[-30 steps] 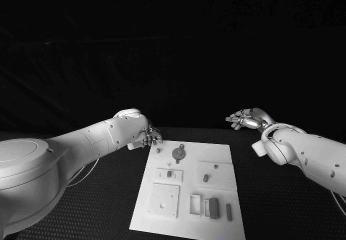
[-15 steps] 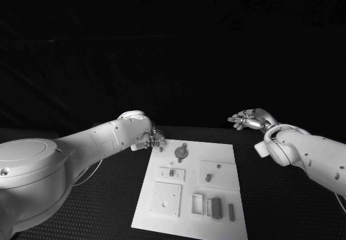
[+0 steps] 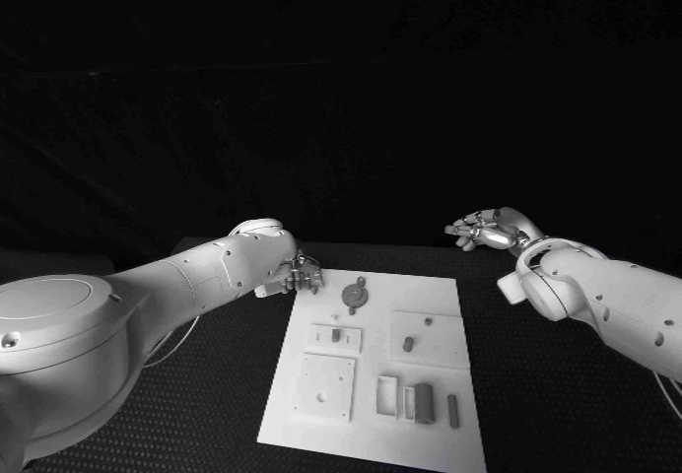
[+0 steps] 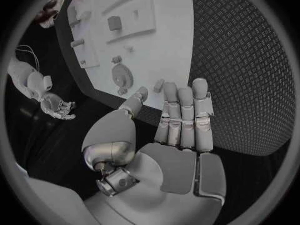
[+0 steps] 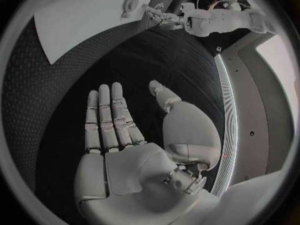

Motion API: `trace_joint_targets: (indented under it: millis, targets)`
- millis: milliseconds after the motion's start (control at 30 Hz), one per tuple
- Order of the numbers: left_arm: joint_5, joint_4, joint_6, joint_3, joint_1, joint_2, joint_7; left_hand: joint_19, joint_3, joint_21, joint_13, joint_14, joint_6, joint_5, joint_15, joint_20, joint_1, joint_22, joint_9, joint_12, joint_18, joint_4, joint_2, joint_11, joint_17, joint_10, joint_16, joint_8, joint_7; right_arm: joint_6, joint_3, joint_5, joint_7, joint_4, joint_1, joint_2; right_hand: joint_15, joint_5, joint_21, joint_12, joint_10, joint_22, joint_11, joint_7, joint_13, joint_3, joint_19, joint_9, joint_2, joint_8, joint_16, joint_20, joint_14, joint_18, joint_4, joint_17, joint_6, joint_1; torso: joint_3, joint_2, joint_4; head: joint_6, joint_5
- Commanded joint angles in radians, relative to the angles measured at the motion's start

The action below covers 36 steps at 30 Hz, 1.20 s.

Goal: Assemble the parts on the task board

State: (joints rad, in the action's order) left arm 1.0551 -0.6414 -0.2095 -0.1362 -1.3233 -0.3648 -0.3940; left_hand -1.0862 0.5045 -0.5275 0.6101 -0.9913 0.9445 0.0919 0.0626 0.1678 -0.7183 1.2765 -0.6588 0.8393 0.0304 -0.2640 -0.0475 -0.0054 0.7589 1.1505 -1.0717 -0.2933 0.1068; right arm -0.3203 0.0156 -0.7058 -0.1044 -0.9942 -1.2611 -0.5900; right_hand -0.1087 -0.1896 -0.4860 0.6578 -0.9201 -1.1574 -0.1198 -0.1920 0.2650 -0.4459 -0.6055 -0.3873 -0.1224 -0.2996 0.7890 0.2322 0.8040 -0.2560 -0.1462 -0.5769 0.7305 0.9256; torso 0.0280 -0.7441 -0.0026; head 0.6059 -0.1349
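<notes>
The white task board (image 3: 407, 296) lies in the middle of the black table, also seen in the left wrist view (image 4: 169, 35) and the right wrist view (image 5: 81, 20). On it are a round part with a stem (image 3: 354, 293) (image 4: 122, 76), two small parts (image 3: 335, 334) (image 3: 408, 344) and long bars (image 3: 422, 402) near the front. My left hand (image 3: 299, 274) (image 4: 181, 135) hovers at the board's far left corner, fingers partly bent, holding nothing. My right hand (image 3: 483, 233) (image 5: 119, 135) is raised beyond the far right corner, flat and empty.
A square plate (image 3: 324, 386) and a narrow frame (image 3: 386, 394) sit in the board's front half. Black textured table (image 3: 554, 394) stretches on both sides of the board. My left arm (image 3: 185, 281) reaches in over the table's left side.
The camera has shifted a little. My left hand has moved slightly, my right hand stays where it was, and nothing on the board has moved.
</notes>
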Motion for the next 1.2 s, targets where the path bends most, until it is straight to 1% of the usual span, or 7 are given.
trace_joint_targets:
  millis: [33, 267, 433, 567, 767, 1067, 1200]
  targets:
    - [0.017, 0.001, -0.008, 0.000, 0.002, 0.003, 0.017, 0.001, 0.002, 0.005, -0.001, 0.004, -0.001, -0.005, -0.002, -0.008, -0.009, 0.001, 0.001, -0.007, 0.029, 0.006, 0.001, 0.003, -0.002, -0.003, 0.003, -0.003, 0.002, 0.007, 0.000, -0.001, -0.011, -0.002, 0.000, 0.001, -0.005, 0.000, 0.005, 0.004, 0.112, -0.001, -0.036, -0.034, -0.002, -0.001, 0.005, 0.001, 0.002, -0.003, -0.004, -0.001, -0.003, 0.005, 0.005, -0.001, 0.005, 0.000, 0.0004, 0.000, 0.0002, 0.003, 0.001]
    - [0.017, 0.001, -0.019, 0.000, 0.005, 0.003, 0.019, -0.001, 0.005, 0.008, -0.006, 0.003, 0.004, -0.004, -0.004, -0.010, -0.022, 0.005, 0.002, -0.006, 0.030, 0.003, 0.021, 0.002, -0.006, 0.000, 0.001, -0.006, 0.001, 0.008, 0.000, -0.001, -0.010, -0.002, 0.000, 0.001, -0.005, 0.000, 0.006, 0.004, 0.112, -0.001, -0.036, -0.034, -0.002, -0.001, 0.005, 0.001, 0.002, -0.003, -0.004, -0.001, -0.003, 0.005, 0.005, -0.002, 0.005, 0.000, 0.0001, 0.000, 0.0008, 0.006, 0.002]
    - [0.003, 0.005, -0.013, 0.000, 0.006, 0.002, 0.017, -0.004, 0.019, 0.011, -0.012, 0.002, 0.007, 0.002, -0.005, -0.012, -0.074, 0.012, 0.005, -0.005, 0.032, -0.017, 0.063, 0.001, -0.012, 0.003, -0.004, -0.009, 0.000, 0.008, 0.000, -0.001, -0.010, -0.001, 0.000, 0.001, -0.006, 0.000, 0.006, 0.005, 0.112, -0.002, -0.036, -0.034, -0.002, -0.001, 0.005, 0.002, 0.002, -0.003, -0.004, -0.001, -0.003, 0.005, 0.005, -0.002, 0.005, 0.001, 0.0003, -0.001, 0.0005, 0.007, 0.003]
    - [-0.004, 0.009, -0.008, 0.000, 0.006, 0.003, 0.021, -0.005, 0.019, 0.013, -0.015, 0.002, 0.008, 0.004, -0.006, -0.013, -0.093, 0.015, 0.006, -0.005, 0.031, -0.018, 0.084, 0.001, -0.016, 0.005, -0.006, -0.010, 0.000, 0.008, 0.000, -0.001, -0.010, -0.001, 0.000, 0.002, -0.006, 0.000, 0.006, 0.005, 0.112, -0.002, -0.036, -0.034, -0.002, -0.001, 0.005, 0.002, 0.002, -0.004, -0.004, -0.001, -0.003, 0.005, 0.005, -0.002, 0.005, 0.001, 0.0002, -0.001, 0.0006, 0.008, 0.004]
    - [-0.026, 0.013, -0.007, 0.000, 0.011, 0.007, 0.030, -0.006, 0.016, 0.015, -0.017, 0.001, 0.010, 0.002, -0.007, -0.014, -0.098, 0.018, 0.007, -0.004, 0.031, -0.016, 0.097, 0.001, -0.018, 0.007, -0.007, -0.012, -0.001, 0.009, 0.000, -0.001, -0.011, 0.001, 0.000, 0.005, -0.006, 0.000, 0.006, 0.005, 0.112, -0.002, -0.036, -0.034, -0.002, 0.000, 0.005, 0.002, 0.002, -0.004, -0.004, -0.001, -0.003, 0.005, 0.005, -0.002, 0.005, 0.001, 0.0001, -0.001, 0.0008, 0.009, 0.005]
    - [-0.060, 0.016, -0.019, 0.000, 0.011, 0.007, 0.037, -0.003, 0.011, 0.022, -0.023, 0.004, 0.014, -0.003, -0.009, -0.016, -0.107, 0.021, 0.009, -0.006, 0.031, -0.018, 0.122, 0.000, -0.024, 0.007, -0.007, -0.014, -0.001, 0.010, 0.000, -0.001, -0.010, 0.001, 0.000, 0.004, -0.006, 0.000, 0.006, 0.005, 0.112, -0.002, -0.036, -0.034, -0.002, 0.000, 0.005, 0.002, 0.002, -0.004, -0.005, -0.001, -0.003, 0.005, 0.005, -0.003, 0.005, 0.001, 0.0004, -0.001, 0.0006, 0.012, 0.006]
    - [-0.061, 0.017, -0.008, 0.000, 0.011, 0.002, 0.043, -0.005, 0.013, 0.025, -0.029, 0.000, 0.043, -0.004, -0.010, -0.017, -0.141, 0.028, 0.005, -0.006, 0.032, -0.024, 0.149, -0.008, -0.029, 0.018, -0.011, -0.030, -0.010, 0.010, 0.000, -0.001, -0.010, 0.001, 0.000, 0.005, -0.006, 0.000, 0.006, 0.005, 0.112, -0.003, -0.036, -0.034, -0.003, 0.000, 0.005, 0.002, 0.002, -0.004, -0.005, -0.001, -0.003, 0.005, 0.006, -0.003, 0.005, 0.001, 0.0005, -0.001, 0.0008, 0.014, 0.007]
